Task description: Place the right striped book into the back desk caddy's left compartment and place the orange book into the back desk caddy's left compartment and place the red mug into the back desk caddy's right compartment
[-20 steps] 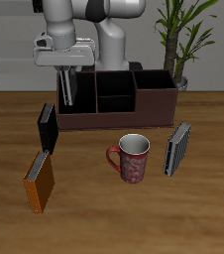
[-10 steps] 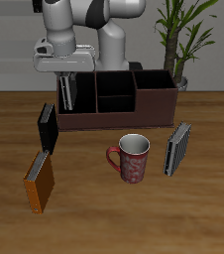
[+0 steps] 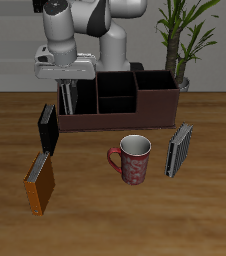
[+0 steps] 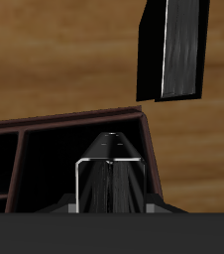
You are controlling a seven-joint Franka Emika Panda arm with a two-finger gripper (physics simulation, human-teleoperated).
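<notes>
The thin, stiff, dark striped book point(image 4: 108, 177) is held upright by its top edge in the pinching tool point(image 3: 70, 88), inside the long brown box's point(image 3: 135, 108) end part.

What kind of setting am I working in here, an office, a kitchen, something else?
Most likely a simulated study or office desk: a wooden table holds a partitioned desk caddy, several books such as the orange book, a red mug, and a potted plant behind.
</notes>
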